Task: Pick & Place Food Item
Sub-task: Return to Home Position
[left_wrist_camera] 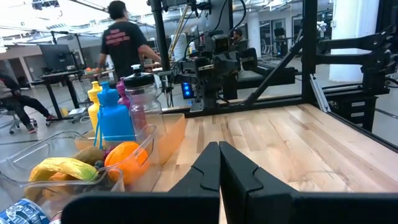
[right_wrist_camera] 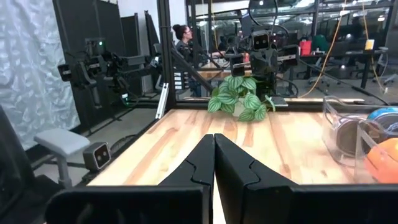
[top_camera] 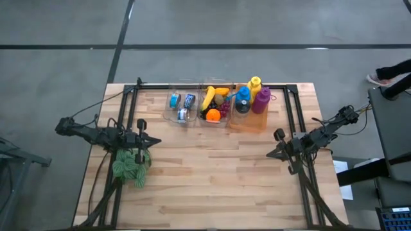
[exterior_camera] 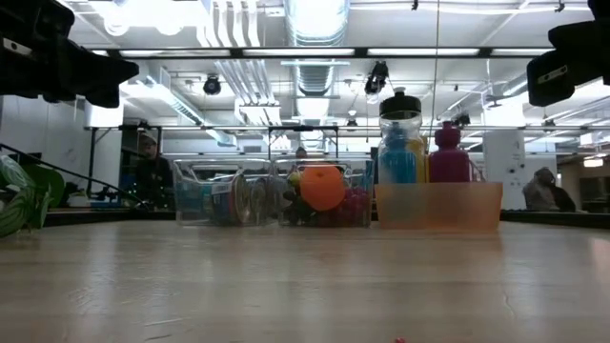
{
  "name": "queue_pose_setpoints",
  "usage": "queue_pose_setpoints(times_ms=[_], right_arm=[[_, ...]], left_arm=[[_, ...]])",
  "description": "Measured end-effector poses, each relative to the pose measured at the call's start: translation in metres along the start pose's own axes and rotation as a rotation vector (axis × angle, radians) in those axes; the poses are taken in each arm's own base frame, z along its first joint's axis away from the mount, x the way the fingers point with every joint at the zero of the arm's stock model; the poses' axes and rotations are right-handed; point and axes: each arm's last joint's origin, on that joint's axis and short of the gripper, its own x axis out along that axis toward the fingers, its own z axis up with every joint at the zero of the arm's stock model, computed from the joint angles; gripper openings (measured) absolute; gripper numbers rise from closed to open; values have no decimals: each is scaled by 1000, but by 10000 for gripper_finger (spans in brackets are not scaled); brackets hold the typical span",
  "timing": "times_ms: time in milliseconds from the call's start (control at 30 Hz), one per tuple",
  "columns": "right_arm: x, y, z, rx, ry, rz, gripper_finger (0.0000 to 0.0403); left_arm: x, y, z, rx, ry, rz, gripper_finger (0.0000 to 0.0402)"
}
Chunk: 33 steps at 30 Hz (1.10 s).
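Three bins line the table's (top_camera: pixel 212 179) far edge, top centre of the high view. The left bin (top_camera: pixel 168 116) holds the tuna cans (top_camera: pixel 182 107); the middle bin (top_camera: pixel 200 122) holds a banana (top_camera: pixel 208 97), an orange (top_camera: pixel 212 115) and grapes (top_camera: pixel 224 113); the orange bin (top_camera: pixel 249 124) holds bottles (top_camera: pixel 243 101). The left gripper (top_camera: pixel 157 142) hangs mid-left beside a plant (top_camera: pixel 131 165), the right gripper (top_camera: pixel 269 154) mid-right, fingers pressed together on both. Bare wood fills the centre and lower frame between them.
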Motion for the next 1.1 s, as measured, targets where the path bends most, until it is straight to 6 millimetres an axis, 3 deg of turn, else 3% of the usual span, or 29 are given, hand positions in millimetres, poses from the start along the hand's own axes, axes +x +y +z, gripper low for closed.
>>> queue_pose_setpoints(times_ms=[167, 367, 600, 867, 1100], right_arm=[[0, 0, 6, -65, -63, -3, 8], [0, -2, 14, -263, -130, -62, 8], [1, -20, 11, -92, -102, -315, 8], [3, -33, 10, -95, -89, -167, 8], [1, -48, 3, -82, 1, -222, 8]], left_arm=[[0, 0, 0, 0, 0, 0, 0], [0, 0, 0, 1, 0, 0, 0], [0, 0, 0, 1, 1, 0, 0], [0, 0, 0, 4, 1, 0, 0], [0, 0, 0, 4, 1, 0, 0]])
